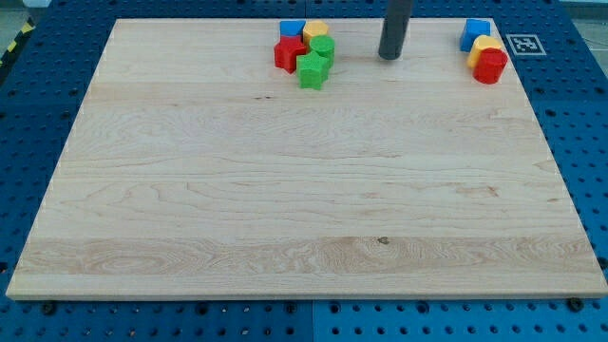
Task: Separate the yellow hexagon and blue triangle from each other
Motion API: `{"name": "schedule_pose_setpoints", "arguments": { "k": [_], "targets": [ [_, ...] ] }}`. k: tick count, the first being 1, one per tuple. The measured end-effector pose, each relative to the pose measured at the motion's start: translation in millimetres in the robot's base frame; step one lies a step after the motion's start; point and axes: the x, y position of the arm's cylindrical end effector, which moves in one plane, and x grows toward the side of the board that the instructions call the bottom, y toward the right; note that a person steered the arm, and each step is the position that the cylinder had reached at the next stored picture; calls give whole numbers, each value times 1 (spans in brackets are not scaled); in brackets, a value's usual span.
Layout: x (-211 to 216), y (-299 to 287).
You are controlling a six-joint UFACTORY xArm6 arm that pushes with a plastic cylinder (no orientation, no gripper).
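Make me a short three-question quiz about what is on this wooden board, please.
1. True or false: my tip touches a block.
2. How many blocks form the left cluster, from the red star to the green star?
3. Which block sits nearest the view's right edge? A) blue block B) yellow block C) red block

Key: 1 false, it stands apart between the two clusters. 2 five. 3 C.

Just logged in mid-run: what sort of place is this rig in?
Probably a robotics lab bench: a wooden board on a blue perforated mounting table, a printed fiducial marker at the view's top right, and my tip among small coloured blocks.
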Motion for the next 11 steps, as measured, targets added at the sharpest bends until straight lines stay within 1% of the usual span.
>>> {"name": "schedule_pose_setpoints", "arguments": {
  "k": [2, 3, 4, 5, 7, 9, 11],
  "targets": [
    [-50, -67],
    [-74, -71],
    [-75, -108],
    [-75, -125],
    [-45, -123],
    [-33, -113],
    [-34, -107]
  ]
}}
